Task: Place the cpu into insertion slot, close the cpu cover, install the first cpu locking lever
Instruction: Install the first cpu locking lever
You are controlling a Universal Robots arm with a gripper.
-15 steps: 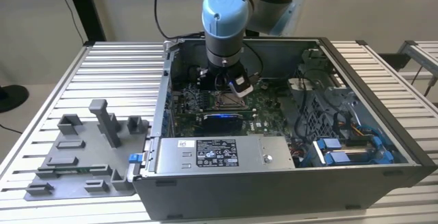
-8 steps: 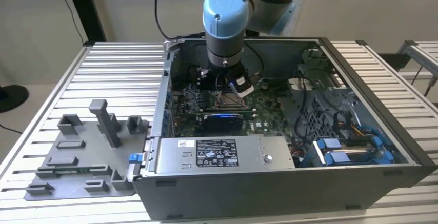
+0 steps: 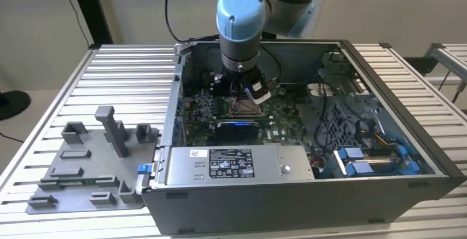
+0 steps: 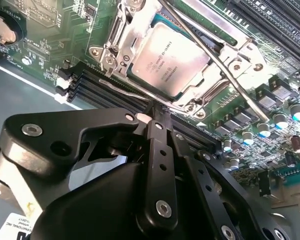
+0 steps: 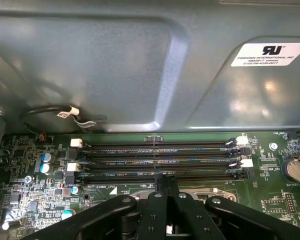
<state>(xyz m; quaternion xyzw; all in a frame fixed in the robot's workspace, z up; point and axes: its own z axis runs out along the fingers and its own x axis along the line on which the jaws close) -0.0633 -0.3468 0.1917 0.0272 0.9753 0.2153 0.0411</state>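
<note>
In the second wrist view the cpu (image 4: 167, 62) lies flat in the insertion slot (image 4: 104, 56), silvery face up. The cpu cover (image 4: 217, 75) is down over it, framing the chip. One locking lever (image 4: 230, 75), a thin metal rod, slants across the cover's far side. Another wire lever (image 4: 125, 90) runs along the socket edge nearest the memory slots. My gripper (image 4: 157, 111) is shut, its tips right at that wire lever's end, with nothing visible between the fingers. In the exterior view the gripper (image 3: 248, 98) hangs over the socket (image 3: 244, 108) inside the open computer case.
Black memory slots (image 5: 160, 160) run beside the socket, with the case's grey wall (image 5: 115, 65) behind them. A grey box with a white label (image 3: 233, 165) and blue-tabbed drive bays (image 3: 365, 162) stand in the case. A grey fixture tray (image 3: 87, 168) lies at the exterior view's left.
</note>
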